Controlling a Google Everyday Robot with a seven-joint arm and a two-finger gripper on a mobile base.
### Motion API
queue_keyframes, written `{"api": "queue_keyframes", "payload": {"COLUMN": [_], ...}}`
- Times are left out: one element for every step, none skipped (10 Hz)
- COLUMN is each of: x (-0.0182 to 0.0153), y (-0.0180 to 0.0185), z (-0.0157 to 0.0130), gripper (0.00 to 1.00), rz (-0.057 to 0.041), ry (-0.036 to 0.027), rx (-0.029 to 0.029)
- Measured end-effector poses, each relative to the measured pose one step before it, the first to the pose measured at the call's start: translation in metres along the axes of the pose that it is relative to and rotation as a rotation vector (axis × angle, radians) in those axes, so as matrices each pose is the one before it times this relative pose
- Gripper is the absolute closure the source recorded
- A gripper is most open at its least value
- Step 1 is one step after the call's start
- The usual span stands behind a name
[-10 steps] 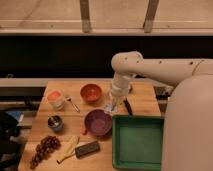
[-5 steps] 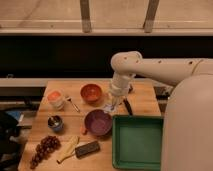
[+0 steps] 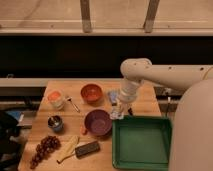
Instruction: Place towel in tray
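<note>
The towel (image 3: 114, 97), a small pale bluish cloth, lies on the wooden table between the orange bowl (image 3: 91, 93) and my arm. A paler bit shows just below it at the tip of my gripper (image 3: 119, 111). My gripper points down just in front of this cloth, close to the far left corner of the green tray (image 3: 142, 156). The tray sits at the front right of the table with its flat bottom bare. Whether the cloth is gripped, or touched at all, cannot be made out.
A purple bowl (image 3: 98, 122) stands just left of the tray. Farther left are a cup with orange contents (image 3: 55, 98), a spoon (image 3: 73, 104), a small metal cup (image 3: 55, 122), grapes (image 3: 44, 149), a banana (image 3: 68, 149) and a dark rectangular block (image 3: 87, 148).
</note>
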Motion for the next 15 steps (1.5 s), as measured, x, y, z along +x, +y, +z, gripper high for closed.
{"api": "queue_keyframes", "payload": {"x": [0.01373, 0.01038, 0.01078, 0.00993, 0.00769, 0.00479, 0.00184, -0.00017, -0.00137, -0.00283, -0.0016, -0.00045, -0.00078, 0.00017, 0.00095], "y": [-0.01466, -0.01049, -0.0069, -0.00259, 0.00001, -0.00073, -0.0002, 0.00051, 0.00206, 0.00343, -0.00196, -0.00359, -0.0007, -0.00143, -0.00255], "z": [0.00636, 0.00488, 0.00698, 0.00917, 0.01041, 0.00885, 0.00608, 0.00421, 0.00252, 0.00269, -0.00267, -0.00415, -0.00295, -0.00468, -0.00364], "gripper": [1.0, 1.0, 1.0, 0.98, 0.9, 0.81, 0.7, 0.61, 0.53, 0.4, 0.3, 0.24, 0.23, 0.23, 0.23], "rz": [0.03252, 0.02839, 0.02461, 0.01791, 0.01039, 0.01088, 0.00209, -0.00073, -0.00255, -0.00239, 0.00571, 0.00642, 0.00149, 0.00516, 0.00682], "ry": [0.01811, 0.01435, 0.02081, 0.02636, 0.02837, 0.02168, 0.0118, 0.00663, 0.00363, 0.00089, -0.00899, -0.01081, -0.00868, -0.02376, -0.02702], "rx": [-0.00617, -0.00704, -0.00555, -0.01412, -0.01234, -0.01553, -0.01772, -0.01216, -0.00736, -0.00988, -0.011, -0.0062, -0.0033, -0.00437, -0.00563]}}
